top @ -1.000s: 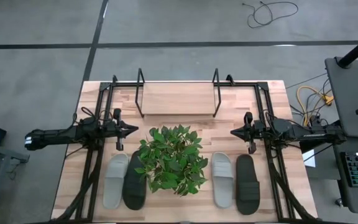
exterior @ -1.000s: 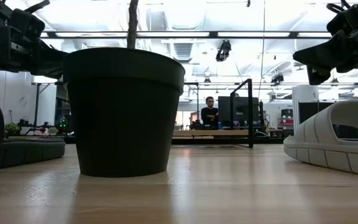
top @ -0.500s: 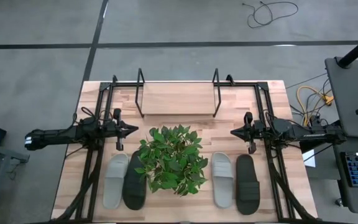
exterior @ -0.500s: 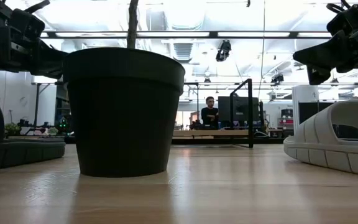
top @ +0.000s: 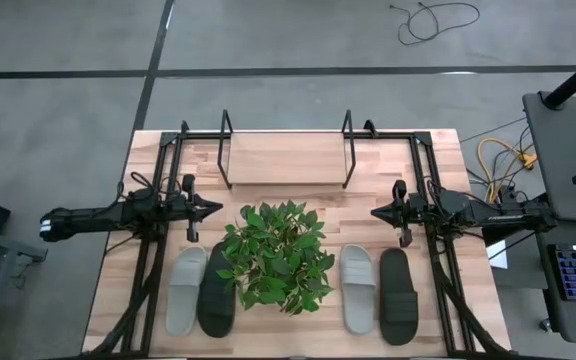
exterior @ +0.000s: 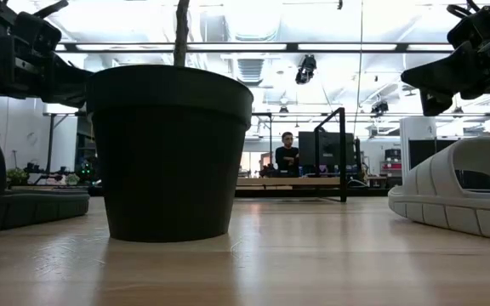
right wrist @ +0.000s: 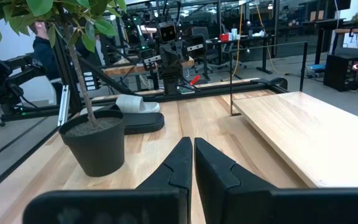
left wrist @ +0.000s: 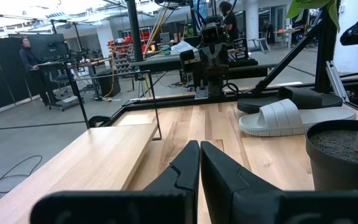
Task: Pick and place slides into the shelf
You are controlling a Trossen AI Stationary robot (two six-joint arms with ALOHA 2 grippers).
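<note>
Four slip-on slides lie on the near part of the wooden table (top: 288, 150), two on each side of a green leafy plant (top: 276, 255) in a round black pot (exterior: 170, 153). On the left side, a light grey slide (top: 185, 290) lies flat with a black slide (top: 218, 295) just beside it, and the leaves cover part of that black one. On the right side, another light grey slide (top: 358, 288) lies just beside another black slide (top: 398, 296). The four do not all point the same way.

The shelf (top: 286, 150) is a low wooden board on thin black metal rod with two upright loop ends. It stands at the far side of the table, behind the plant. No slide is on it.

The left gripper (top: 218, 208) hangs above the table, between the shelf and the left pair of slides, and points toward the middle. Its two dark fingers (left wrist: 185, 165) are pressed together with nothing between them. The right gripper (top: 374, 212) hangs on the other side, above the table near the right pair, and points back at the left one. Its fingers (right wrist: 182, 158) are pressed together too and hold nothing. Neither gripper touches a slide.

Far behind the table, a person (exterior: 287, 153) is in the room by a desk.
</note>
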